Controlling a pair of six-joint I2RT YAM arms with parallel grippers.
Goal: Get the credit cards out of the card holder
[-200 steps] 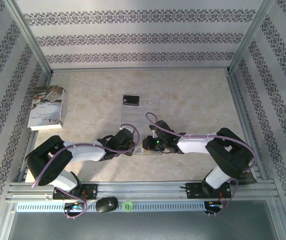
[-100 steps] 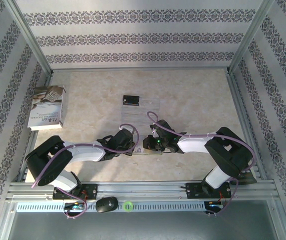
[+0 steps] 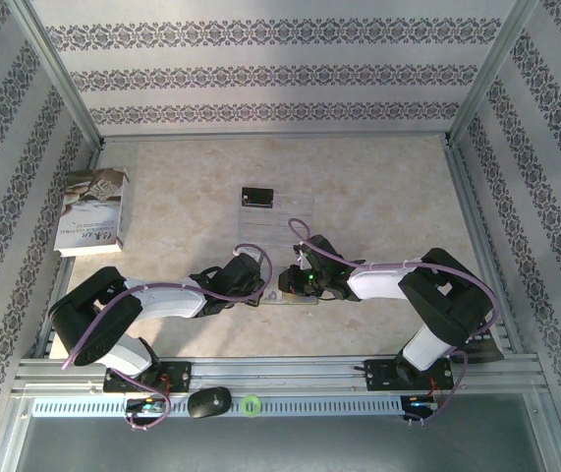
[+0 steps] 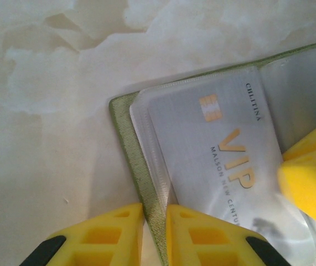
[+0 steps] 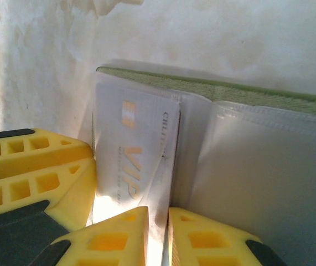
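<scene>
Silvery rectangular card [image 4: 218, 149] sits in woven green holder's [image 4: 125, 145] glossy clear pocket [image 4: 145, 130]

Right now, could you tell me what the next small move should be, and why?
Probably close the right gripper on the edge of the silver card and ease it from its clear pocket: the fingers straddle that edge, and the left gripper clamps the rim of the card holder.

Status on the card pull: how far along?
Done: the black card lies out on the clear sheet, away from the card holder. In hand: left tool pinches the holder's green edge; right tool sits at the pocket's edge, grip unclear. Remaining: the silver VIP card is inside its clear pocket, not yet pulled.
</scene>
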